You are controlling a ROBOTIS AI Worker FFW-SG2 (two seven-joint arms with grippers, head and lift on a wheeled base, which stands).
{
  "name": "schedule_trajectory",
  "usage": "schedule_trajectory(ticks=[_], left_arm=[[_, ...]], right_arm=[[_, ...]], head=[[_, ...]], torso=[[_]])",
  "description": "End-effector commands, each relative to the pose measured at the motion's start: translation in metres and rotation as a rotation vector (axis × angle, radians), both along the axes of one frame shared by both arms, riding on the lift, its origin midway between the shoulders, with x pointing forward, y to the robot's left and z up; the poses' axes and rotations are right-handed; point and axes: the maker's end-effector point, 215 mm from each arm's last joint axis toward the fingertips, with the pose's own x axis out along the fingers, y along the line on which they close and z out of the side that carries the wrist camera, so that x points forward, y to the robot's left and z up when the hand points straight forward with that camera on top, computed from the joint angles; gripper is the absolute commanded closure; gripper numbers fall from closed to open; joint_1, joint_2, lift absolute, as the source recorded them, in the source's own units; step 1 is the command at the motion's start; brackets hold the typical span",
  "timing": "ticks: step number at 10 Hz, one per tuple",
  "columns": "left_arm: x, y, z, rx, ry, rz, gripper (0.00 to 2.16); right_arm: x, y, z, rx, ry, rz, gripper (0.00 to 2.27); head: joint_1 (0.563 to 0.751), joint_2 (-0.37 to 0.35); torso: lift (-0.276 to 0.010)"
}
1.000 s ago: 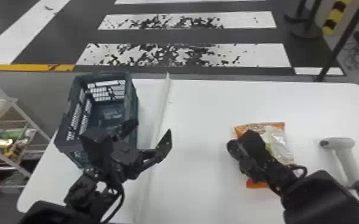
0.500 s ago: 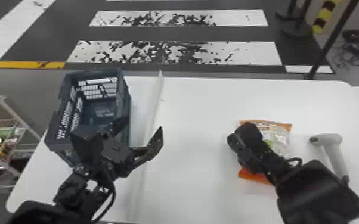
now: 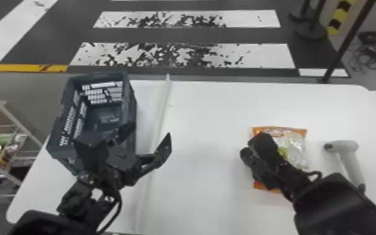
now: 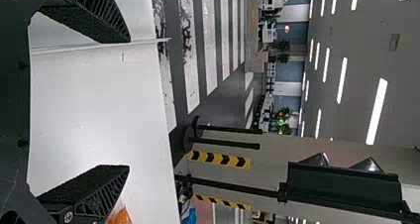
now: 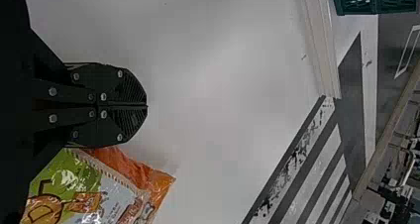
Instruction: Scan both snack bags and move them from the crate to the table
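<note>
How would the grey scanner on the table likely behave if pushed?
The scanner is probably stiff, given its smooth, solid-looking shell. Pushed at the handle, it would likely swivel, since the head sits at one end. Its rounded head might let it rock.

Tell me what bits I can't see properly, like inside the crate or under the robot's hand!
- Crate, near end inside: behind the left hand, head view.
- Snack packaging, middle: the right hand covers it, head view, so one bag or two, I can't tell.
- Its picture: cut off by the bottom edge, right wrist view.
- Scanner, where its cord goes: behind the right arm, head view.
</note>
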Motion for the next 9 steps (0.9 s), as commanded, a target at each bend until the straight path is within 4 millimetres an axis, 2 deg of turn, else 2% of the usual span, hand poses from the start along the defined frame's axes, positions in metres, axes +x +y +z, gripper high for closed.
schedule_trajectory(ticks=[1,3,4,5,6,7,8,9], left_arm=[[0.0,0.0,-0.001,-0.001,0.002,0.001,0.09],[-0.001,-0.001,-0.002,-0.001,0.005,0.0,0.09],[-0.001,-0.001,-0.002,-0.001,0.005,0.0,0.09],[0.0,-0.001,-0.002,-0.001,0.003,0.0,0.09],[0.0,-0.001,-0.001,-0.002,0.002,0.0,0.09],[0.0,-0.001,-0.001,-0.002,0.002,0.0,0.09],[0.0,0.0,0.0,-0.003,-0.001,0.0,0.09],[0.0,0.0,0.0,-0.006,-0.001,-0.001,0.09]], right_arm=[[-0.003,-0.003,-0.001,-0.004,0.004,-0.003,2.26],[-0.007,-0.002,0.005,0.009,-0.005,0.0,2.26],[-0.011,0.004,0.023,0.042,-0.032,0.001,2.26],[-0.009,0.001,0.061,0.11,-0.088,-0.028,2.15],[-0.002,-0.022,0.103,0.185,-0.15,-0.094,1.75],[0.002,-0.053,0.132,0.187,-0.2,-0.15,0.99],[0.001,-0.091,0.142,0.183,-0.201,-0.224,0.17],[-0.001,-0.13,0.146,0.185,-0.201,-0.295,0.08]], head=[[0.695,0.055],[0.695,0.051],[0.695,0.051],[0.695,0.054],[0.695,0.058],[0.695,0.044],[0.695,0.027],[0.695,-0.019]], torso=[[-0.088],[-0.088],[-0.088],[-0.088],[-0.088],[-0.088],[-0.088],[-0.088]])
